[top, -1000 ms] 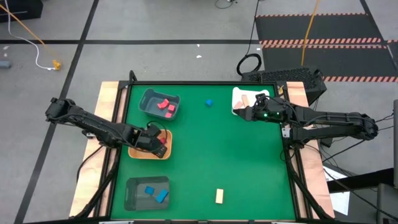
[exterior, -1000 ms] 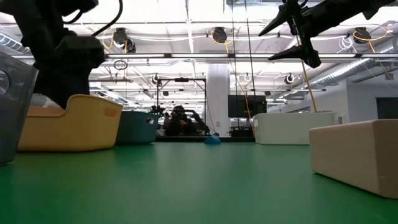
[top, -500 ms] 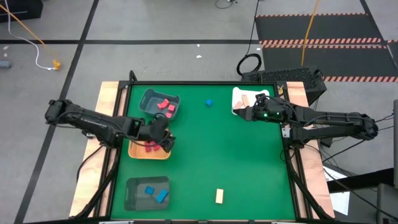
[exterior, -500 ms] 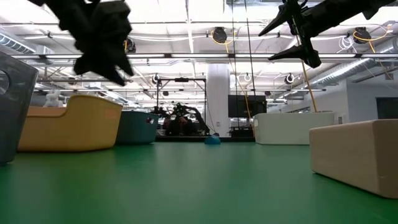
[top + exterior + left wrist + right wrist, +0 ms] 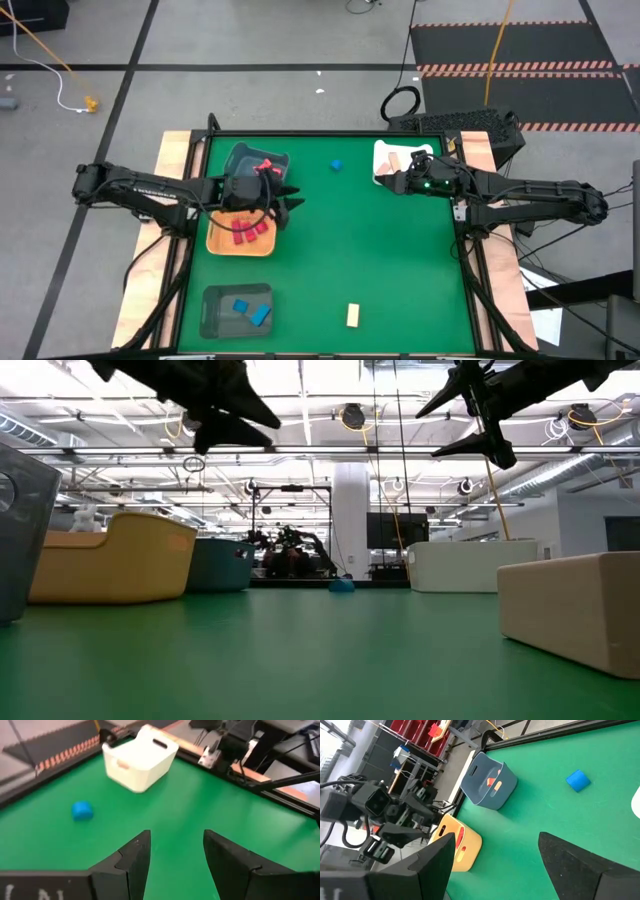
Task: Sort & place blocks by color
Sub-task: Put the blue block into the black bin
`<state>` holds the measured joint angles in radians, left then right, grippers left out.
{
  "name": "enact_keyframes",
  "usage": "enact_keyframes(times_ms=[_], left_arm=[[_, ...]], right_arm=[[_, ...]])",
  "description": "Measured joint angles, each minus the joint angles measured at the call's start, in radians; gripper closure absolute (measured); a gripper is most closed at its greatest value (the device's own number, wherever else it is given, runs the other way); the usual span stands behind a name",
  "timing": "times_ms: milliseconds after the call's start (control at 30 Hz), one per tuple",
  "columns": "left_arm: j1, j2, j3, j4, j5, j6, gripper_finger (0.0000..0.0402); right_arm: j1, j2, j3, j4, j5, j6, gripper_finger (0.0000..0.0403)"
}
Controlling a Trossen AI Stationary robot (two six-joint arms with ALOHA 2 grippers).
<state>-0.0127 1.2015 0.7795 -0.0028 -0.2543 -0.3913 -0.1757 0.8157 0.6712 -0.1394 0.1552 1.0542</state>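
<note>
**Inspector A:** Starting with the high view, the left gripper hangs over the desk just beside the orange tray, which holds red blocks. Its fingers stand apart and carry nothing. The right gripper waits near the white tray, also open and empty.

**Inspector B:** Loose items?

**Inspector A:** A blue block lies between the grey tray and the white tray; a tan block sits near the front edge, its long axis running front to back.

**Inspector B:** Low view?

**Inspector A:** Both grippers are raised well clear. The tan block rests flat, filling the right foreground.

**Inspector B:** Left wrist view?

**Inspector A:** Open fingers face the blue block, which looks near-cubic, so no long axis can be told.

**Inspector B:** Right wrist view?

**Inspector A:** The blue block lies well apart from every tray.

**Inspector B:** Risks?

**Inspector A:** In his judgement, an off-centre closure could nudge the small blue block away, and both arms reaching for it together could collide.
</note>
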Motion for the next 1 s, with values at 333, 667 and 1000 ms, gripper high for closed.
enact_keyframes(times_ms=[333, 667, 1000], left_arm=[[0.084, 0.112, 0.0, 0.141, 0.167, 0.111, 0.0217], [0.114, 0.231, 0.0, 0.246, 0.206, 0.11, 0.0217], [0.177, 0.322, 0.0, 0.419, 0.301, 0.241, 0.0138]], right_arm=[[0.0, 0.0, 0.0, 0.0, 0.0, 0.0, 0.0124], [0.0, 0.0, 0.0, 0.0, 0.0, 0.0, 0.0124], [0.0, 0.0, 0.0, 0.0, 0.0, 0.0, 0.0124]])
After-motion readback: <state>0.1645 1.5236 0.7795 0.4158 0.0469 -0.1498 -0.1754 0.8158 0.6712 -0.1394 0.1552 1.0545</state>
